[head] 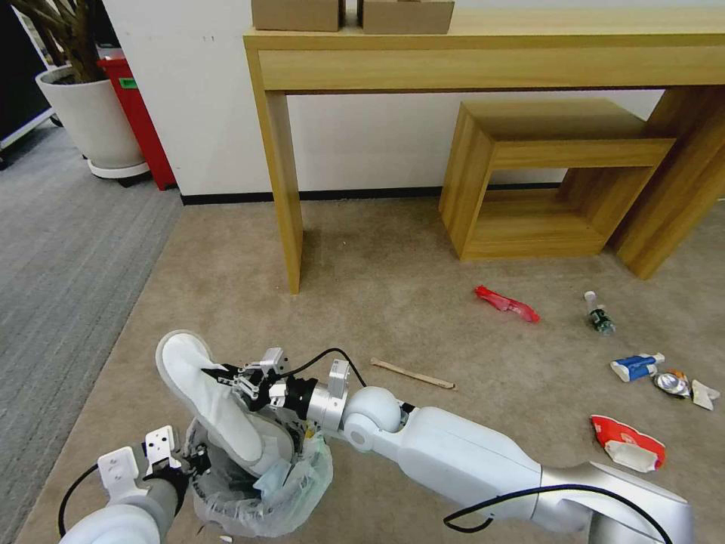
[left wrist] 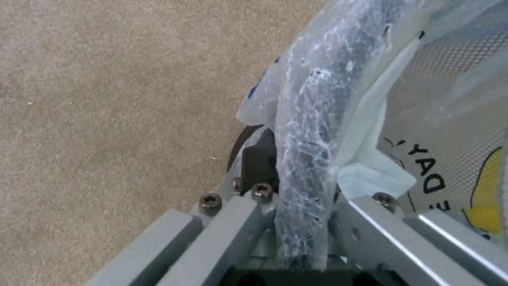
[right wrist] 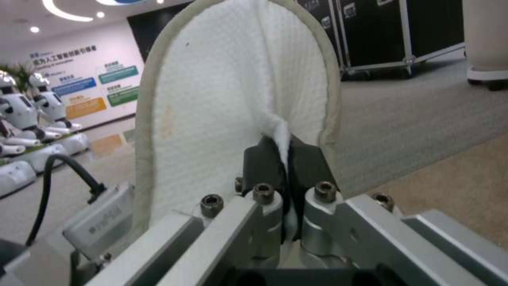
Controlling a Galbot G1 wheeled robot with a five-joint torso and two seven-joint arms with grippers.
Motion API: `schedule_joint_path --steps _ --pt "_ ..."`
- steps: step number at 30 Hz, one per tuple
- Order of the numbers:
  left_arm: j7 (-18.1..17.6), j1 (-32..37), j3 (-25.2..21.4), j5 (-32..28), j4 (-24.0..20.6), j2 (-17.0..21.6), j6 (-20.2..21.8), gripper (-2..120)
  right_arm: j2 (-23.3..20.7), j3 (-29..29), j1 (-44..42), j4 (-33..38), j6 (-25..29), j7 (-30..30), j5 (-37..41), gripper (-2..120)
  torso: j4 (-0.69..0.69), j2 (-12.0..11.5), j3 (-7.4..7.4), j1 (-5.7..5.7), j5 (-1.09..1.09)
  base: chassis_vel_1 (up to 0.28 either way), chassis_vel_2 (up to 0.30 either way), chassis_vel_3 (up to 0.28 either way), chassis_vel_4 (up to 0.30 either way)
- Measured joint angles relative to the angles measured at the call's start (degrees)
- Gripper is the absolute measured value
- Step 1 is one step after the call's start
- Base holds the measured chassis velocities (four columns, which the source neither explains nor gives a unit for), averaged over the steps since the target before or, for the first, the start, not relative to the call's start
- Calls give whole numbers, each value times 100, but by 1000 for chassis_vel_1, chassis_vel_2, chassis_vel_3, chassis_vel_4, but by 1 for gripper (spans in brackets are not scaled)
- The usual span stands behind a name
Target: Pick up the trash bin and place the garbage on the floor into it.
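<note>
The trash bin (head: 264, 491), lined with a crinkled clear bag, sits low at the front left. My left gripper (head: 192, 461) is shut on its bagged rim (left wrist: 312, 159). My right gripper (head: 226, 375) is shut on a white slipper (head: 204, 393), which stands tilted with its lower end inside the bin. Close up, the pads (right wrist: 264, 163) pinch a fold of the slipper (right wrist: 212, 99). More garbage lies on the carpet to the right: a wooden stick (head: 412, 374), red wrapper (head: 507, 303), small bottle (head: 600, 313), blue-white packet (head: 636, 366), crushed can (head: 671, 382), tissue (head: 705, 394) and red-white cup (head: 627, 443).
A tall wooden table with its leg (head: 285, 189) stands ahead, with a low wooden shelf (head: 544, 181) beneath it to the right. A white planter (head: 94, 113) and a red box (head: 136, 113) stand at the far left by the wall.
</note>
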Motion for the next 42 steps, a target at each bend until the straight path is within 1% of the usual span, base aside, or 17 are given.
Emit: schedule_joint_path --steps 13,16,17,19,20,23,24,25,27,28,31,32,34,36,37,40,42 --pt "-22 24 -32 -16 -22 33 0 0 -67 -125 48 -88 229 -168 -243 0 0 1 0 0 1 0 0 0 0" --pt "-24 65 -38 -5 -45 20 0 0 -132 -164 104 -88 277 -200 -276 15 0 1 0 0 0 0 0 0 0" --pt "-24 65 -38 -5 -45 20 0 0 -132 -164 104 -88 277 -200 -276 15 0 1 0 0 0 0 0 0 0" --pt "-24 85 -38 13 -48 5 0 0 -145 -165 138 -83 287 -177 -277 25 0 1 0 0 0 0 0 0 0" --pt "-24 85 -38 13 -48 5 0 0 -145 -165 138 -83 287 -177 -277 25 0 1 0 0 0 0 0 0 0" --pt "-24 93 -31 33 -48 0 0 0 -136 -169 197 -81 276 -33 -271 36 0 1 0 0 0 0 0 0 0" --pt "-24 93 -31 33 -48 0 0 0 -136 -169 197 -81 276 -33 -271 36 0 1 0 0 0 0 0 0 0" --pt "-25 94 -28 47 -49 -12 0 0 -118 -169 233 -88 252 85 -274 43 0 1 0 0 0 0 0 0 0" --pt "-25 105 -22 72 -52 -32 0 0 -112 -171 267 -96 234 184 -299 51 0 1 0 0 0 0 0 0 0" --pt "-25 105 -22 72 -52 -32 0 0 -112 -171 267 -96 234 184 -299 51 0 1 0 0 0 0 0 0 0" --pt "-24 129 -15 116 -52 -60 0 0 -103 -177 297 -100 200 367 -322 66 0 1 0 0 0 0 0 0 0" --pt "-24 129 -15 116 -52 -60 0 0 -103 -177 297 -100 200 367 -322 66 0 1 0 0 0 0 0 0 0" --pt "-22 142 -15 147 -52 -76 0 0 -91 -177 311 -108 179 435 -338 78 0 1 0 0 0 0 0 0 0" --pt "-18 162 -15 172 -52 -85 -1 0 -83 -177 329 -111 175 457 -351 87 1 1 0 0 0 0 0 0 0" --pt "-18 162 -15 172 -52 -85 -1 0 -83 -177 329 -111 175 457 -351 87 1 1 0 0 0 0 0 0 0" --pt "-12 194 -23 206 -66 -102 -9 0 -68 -174 372 -102 159 522 -340 98 0 1 0 0 0 0 0 0 0" --pt "-12 211 -28 220 -71 -102 -11 0 -64 -164 389 -102 152 540 -328 99 0 1 0 0 0 0 0 0 0"
